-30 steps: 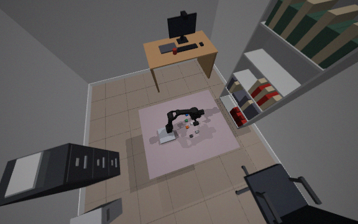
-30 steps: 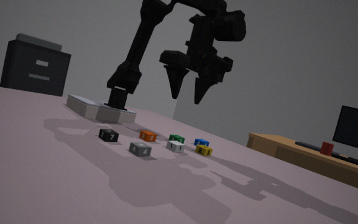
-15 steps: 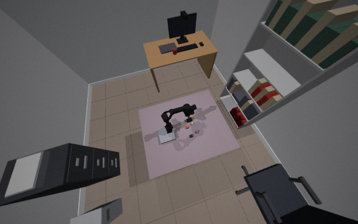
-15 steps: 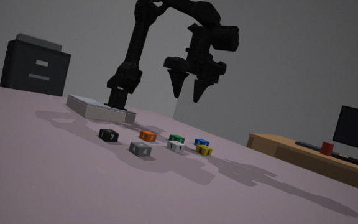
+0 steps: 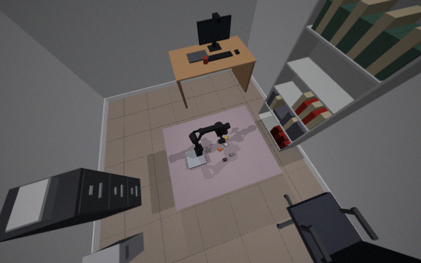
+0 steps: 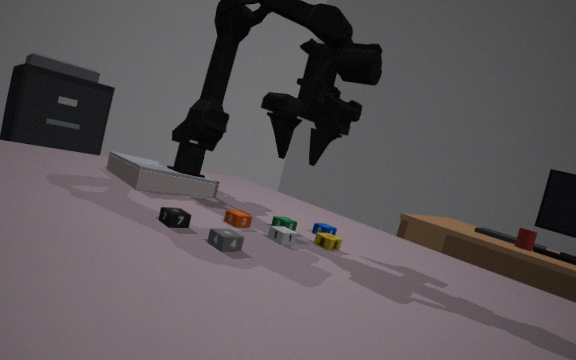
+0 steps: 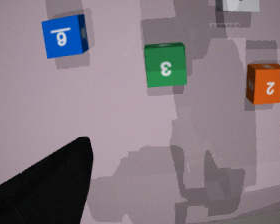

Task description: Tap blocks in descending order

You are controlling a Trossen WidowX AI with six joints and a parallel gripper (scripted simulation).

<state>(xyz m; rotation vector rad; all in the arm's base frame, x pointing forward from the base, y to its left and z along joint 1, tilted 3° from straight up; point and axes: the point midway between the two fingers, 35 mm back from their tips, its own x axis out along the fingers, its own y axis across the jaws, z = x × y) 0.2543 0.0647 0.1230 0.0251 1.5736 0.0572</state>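
Several small blocks lie on the pink mat. In the exterior view I see a black block with a 7, a grey one with a 4, an orange one with a 2, a green one with a 3, a white one with a 1, a blue one and a yellow one. The blue and yellow digits read as 6 or 9. My gripper is open and empty. It hangs high above the green and blue blocks.
The arm stands on a grey base plate toward the mat's left side. A wooden desk with a monitor and red cup, a bookshelf, a filing cabinet and a chair stand around the mat.
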